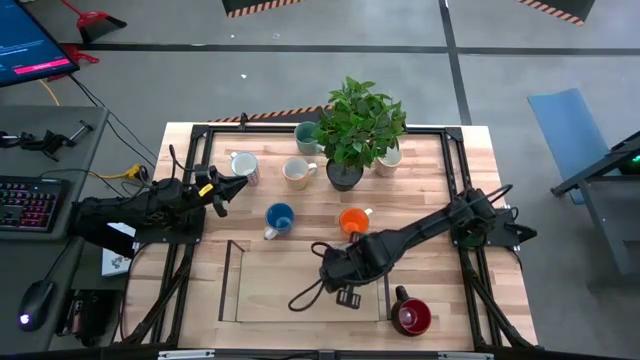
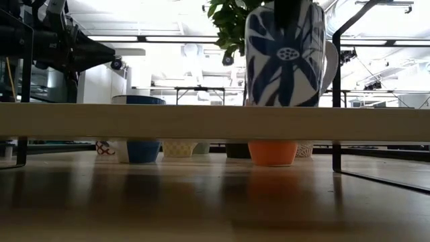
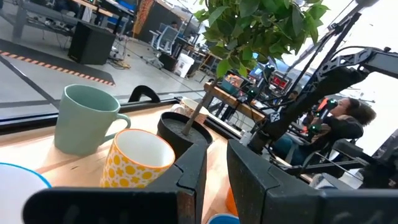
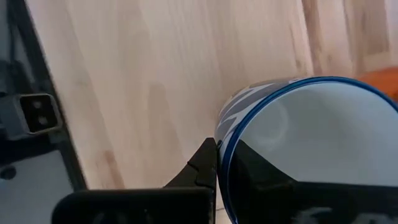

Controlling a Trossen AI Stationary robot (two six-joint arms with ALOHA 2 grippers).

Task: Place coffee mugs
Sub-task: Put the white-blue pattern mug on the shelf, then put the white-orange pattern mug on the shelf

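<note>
Blue-flowered white mug (image 4: pixel 298 143) hangs above the table (image 4: pixel 143 81), its rim pinched between the right claw's (image 4: pixel 222 163) fingers.

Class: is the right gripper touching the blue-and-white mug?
Touching. In the right wrist view, the right gripper's fingers clamp the blue-and-white mug's rim, one inside, one outside.

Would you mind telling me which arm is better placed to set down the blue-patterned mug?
The right. Its gripper already pinches the rim of the blue-patterned mug over the table's middle front, while the left gripper waits at the left side, holding nothing.
</note>
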